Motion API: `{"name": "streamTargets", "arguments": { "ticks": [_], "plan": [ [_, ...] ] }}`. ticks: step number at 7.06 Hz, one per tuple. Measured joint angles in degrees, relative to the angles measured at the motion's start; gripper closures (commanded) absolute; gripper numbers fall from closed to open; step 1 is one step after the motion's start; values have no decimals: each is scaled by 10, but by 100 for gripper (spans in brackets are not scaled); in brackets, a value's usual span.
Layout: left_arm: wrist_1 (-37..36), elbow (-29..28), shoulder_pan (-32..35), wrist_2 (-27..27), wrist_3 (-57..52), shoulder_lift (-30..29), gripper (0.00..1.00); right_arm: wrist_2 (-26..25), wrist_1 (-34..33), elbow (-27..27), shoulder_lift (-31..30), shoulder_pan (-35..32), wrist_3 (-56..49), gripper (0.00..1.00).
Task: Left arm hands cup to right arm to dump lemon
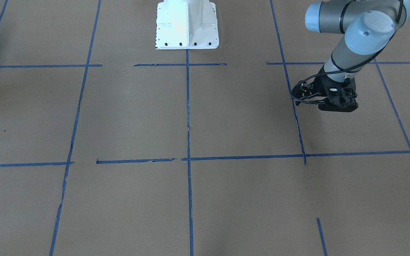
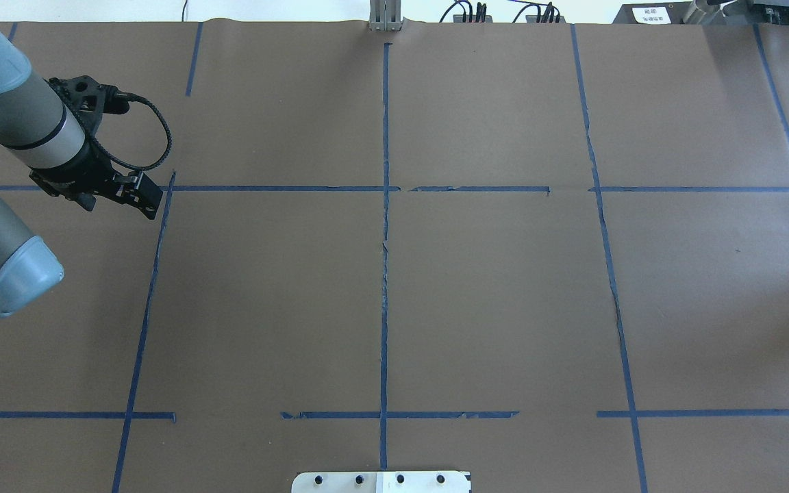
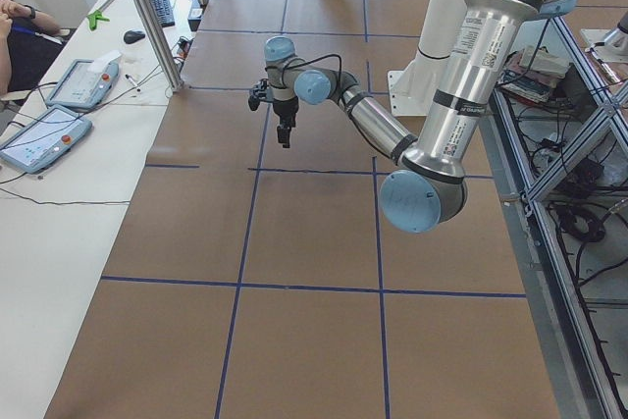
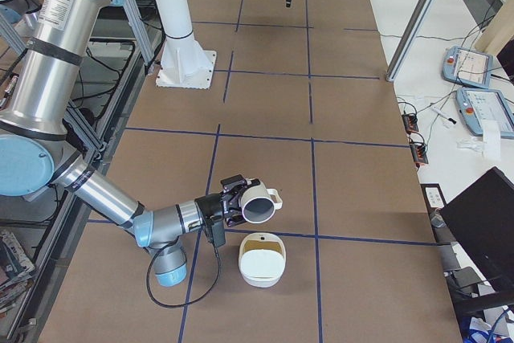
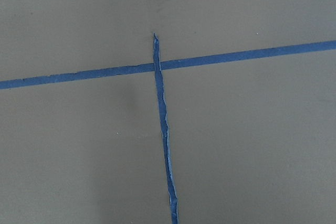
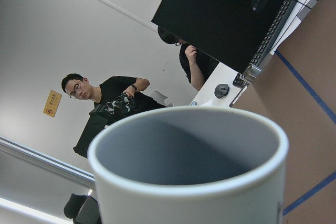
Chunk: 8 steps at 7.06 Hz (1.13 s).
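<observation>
The cup (image 4: 259,202) is a white mug with a grey inside and a loop handle. It hangs tipped on its side in my right gripper (image 4: 233,207), low over the table at my right end. Its mouth fills the right wrist view (image 6: 189,182), and the part of the inside that shows is empty. The lemon does not clearly show in any view. My left gripper (image 2: 151,205) hangs empty over a blue tape crossing at my left end, fingers wide apart; it also shows in the front view (image 1: 337,107) and the left side view (image 3: 285,140).
A white bowl-like container (image 4: 262,267) stands on the table just below the tipped cup. The white robot base (image 1: 187,25) stands at the table's middle edge. A metal post (image 4: 418,18), teach pendants (image 4: 474,66) and a monitor (image 4: 482,214) are on the operators' side.
</observation>
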<state>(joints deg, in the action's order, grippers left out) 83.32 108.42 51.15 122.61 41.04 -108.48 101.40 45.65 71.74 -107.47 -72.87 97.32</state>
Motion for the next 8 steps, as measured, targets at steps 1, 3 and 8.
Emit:
{"name": "streamTargets", "arguments": {
  "ticks": [1, 3, 8],
  "plan": [
    [0, 1, 0, 0, 0, 0, 0, 54, -49, 31, 19, -33, -57, 97],
    [0, 4, 1, 3, 0, -1, 0, 109, -114, 53, 58, -48, -230, 70],
    [-1, 11, -4, 9, 10, -23, 0, 122, -417, 132, 172, 53, -582, 70]
  ]
}}
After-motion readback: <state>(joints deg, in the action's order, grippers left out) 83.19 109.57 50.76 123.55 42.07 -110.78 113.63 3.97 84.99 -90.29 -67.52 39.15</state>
